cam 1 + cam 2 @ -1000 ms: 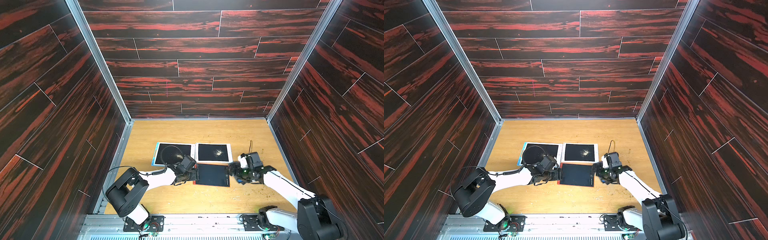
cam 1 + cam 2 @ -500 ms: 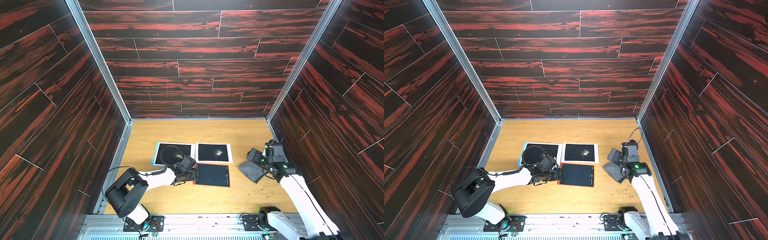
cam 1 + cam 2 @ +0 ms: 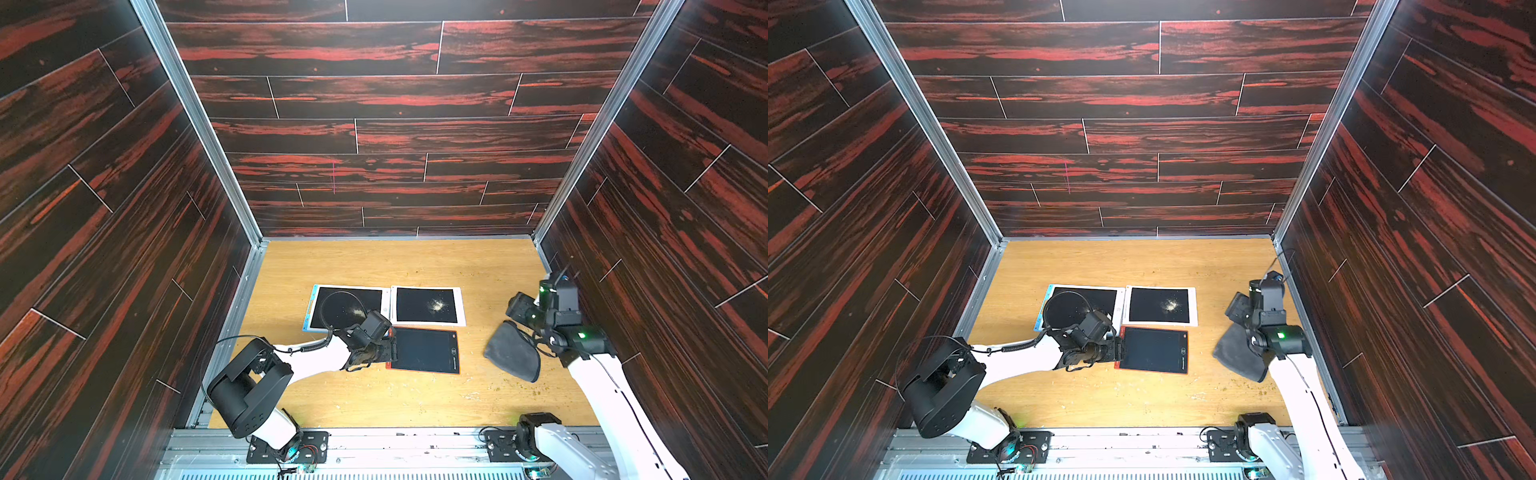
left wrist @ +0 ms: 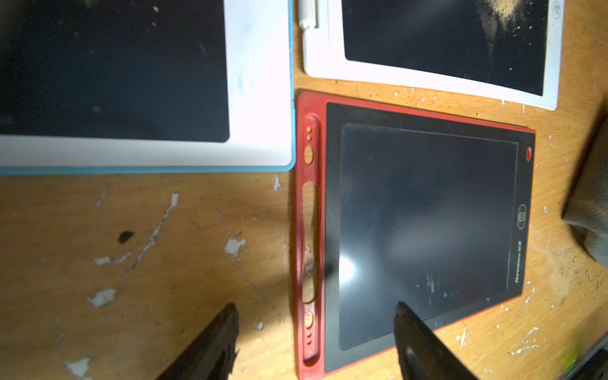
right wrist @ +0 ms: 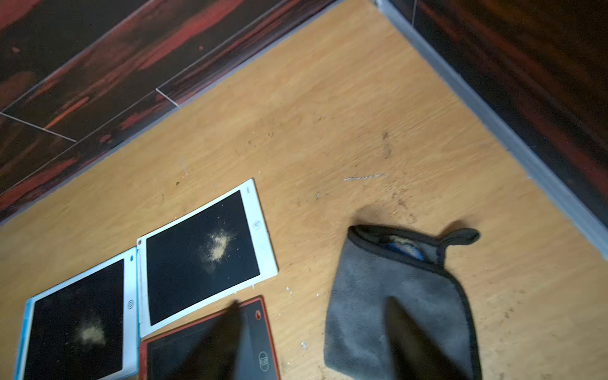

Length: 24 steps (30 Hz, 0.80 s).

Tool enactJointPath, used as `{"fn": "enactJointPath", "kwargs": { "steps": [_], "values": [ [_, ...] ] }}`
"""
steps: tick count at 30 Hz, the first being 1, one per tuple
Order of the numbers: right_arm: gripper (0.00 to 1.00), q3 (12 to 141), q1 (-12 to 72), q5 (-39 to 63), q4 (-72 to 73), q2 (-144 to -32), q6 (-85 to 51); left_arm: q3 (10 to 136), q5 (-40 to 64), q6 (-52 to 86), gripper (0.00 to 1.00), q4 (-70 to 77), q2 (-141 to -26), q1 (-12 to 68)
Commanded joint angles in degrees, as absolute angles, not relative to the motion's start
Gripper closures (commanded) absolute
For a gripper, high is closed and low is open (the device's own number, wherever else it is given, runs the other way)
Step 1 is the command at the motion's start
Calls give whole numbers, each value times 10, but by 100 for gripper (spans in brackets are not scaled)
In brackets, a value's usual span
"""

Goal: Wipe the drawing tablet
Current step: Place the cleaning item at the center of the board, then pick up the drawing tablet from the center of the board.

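Three drawing tablets lie on the wooden table. The red-framed tablet (image 3: 424,350) (image 4: 424,230) is nearest, its dark screen almost free of dust. Pale dust patches sit on the white-framed tablet (image 3: 428,305) (image 5: 204,256) and the blue-framed tablet (image 3: 345,305) (image 5: 79,322) beside it. My left gripper (image 3: 390,349) (image 4: 316,307) is open, low over the red tablet's left edge, one finger over its screen and one over the table. The grey cloth mitt (image 3: 513,353) (image 5: 398,306) lies near the right wall. My right gripper (image 5: 312,306) hovers open above it, holding nothing.
Crumbs and dust are scattered on the table (image 3: 415,395) around the red tablet and in front of the cloth. Dark wood-pattern walls close in the left, back and right sides; the right wall (image 3: 665,291) is close to my right arm.
My right gripper swung from the red tablet's right edge out to the right wall and rose, taking the cloth along; the cloth now lies on the table there. The left arm stayed put.
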<state>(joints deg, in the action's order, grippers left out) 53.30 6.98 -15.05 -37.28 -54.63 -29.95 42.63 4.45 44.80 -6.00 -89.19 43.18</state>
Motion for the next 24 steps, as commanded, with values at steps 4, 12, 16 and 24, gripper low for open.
{"fn": "enactJointPath", "kwargs": {
  "steps": [4, 12, 16, 24],
  "values": [
    [100, 529, 70, -29, -336, -579, -297, 425, 37, 443, 24, -75, -863, 430],
    [20, 369, 72, 249, -216, -706, -291, 412, 61, 451, 22, -37, -882, 425],
    [12, 300, 72, 256, -171, -697, -304, 387, 111, 479, 22, 28, -904, 402],
    [16, 237, 72, 292, -103, -738, -318, 362, 159, 516, 22, 115, -946, 378]
  ]
}}
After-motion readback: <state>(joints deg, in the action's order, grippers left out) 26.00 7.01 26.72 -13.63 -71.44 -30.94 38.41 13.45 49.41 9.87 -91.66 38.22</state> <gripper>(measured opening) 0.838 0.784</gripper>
